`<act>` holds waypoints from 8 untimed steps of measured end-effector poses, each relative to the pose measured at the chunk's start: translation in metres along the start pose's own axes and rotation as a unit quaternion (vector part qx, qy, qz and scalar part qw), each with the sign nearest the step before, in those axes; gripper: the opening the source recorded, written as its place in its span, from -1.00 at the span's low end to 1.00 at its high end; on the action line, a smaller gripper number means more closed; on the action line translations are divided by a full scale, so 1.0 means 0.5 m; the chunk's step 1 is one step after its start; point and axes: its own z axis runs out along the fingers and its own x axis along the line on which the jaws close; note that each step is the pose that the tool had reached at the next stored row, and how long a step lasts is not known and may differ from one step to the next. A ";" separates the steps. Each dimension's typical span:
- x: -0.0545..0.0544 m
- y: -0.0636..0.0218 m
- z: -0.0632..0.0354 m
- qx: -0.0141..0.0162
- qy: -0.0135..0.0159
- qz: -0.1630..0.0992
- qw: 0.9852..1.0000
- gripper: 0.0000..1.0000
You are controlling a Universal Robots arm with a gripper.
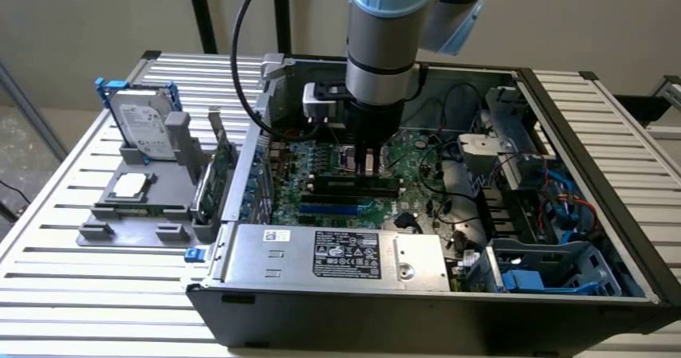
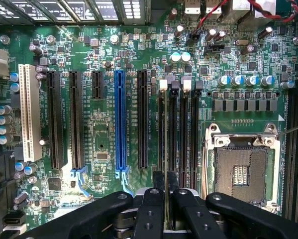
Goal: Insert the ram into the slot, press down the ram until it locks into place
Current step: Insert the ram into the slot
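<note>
The ram (image 2: pixel 165 149) is seen edge-on as a thin line running away from my fingers, and my gripper (image 2: pixel 165 193) is shut on its near end. It hangs over the black memory slots (image 2: pixel 172 134), lined up with the slot closest to the blue slot; whether it touches that slot I cannot tell. In the exterior view my gripper (image 1: pixel 368 165) reaches straight down into the open computer case, just above the black slots (image 1: pixel 352 187) on the green motherboard (image 1: pixel 417 152).
A blue slot (image 2: pixel 120 119), black expansion slots (image 2: pixel 75 119) and a white slot (image 2: pixel 26 112) lie on one side of the memory slots, the silver processor socket (image 2: pixel 241 172) on the other. A silver power supply (image 1: pixel 340 254) fills the case front. A grey fixture (image 1: pixel 133 206) holds a hard disk (image 1: pixel 143 123).
</note>
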 end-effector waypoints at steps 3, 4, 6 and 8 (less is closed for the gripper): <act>0.000 0.000 0.001 0.002 0.000 0.000 1.000 -0.73; 0.000 0.000 0.002 0.002 0.000 0.000 1.000 -0.73; 0.000 0.000 0.002 0.003 0.000 0.000 1.000 -0.73; 0.000 0.000 0.003 0.004 0.000 0.000 1.000 -0.73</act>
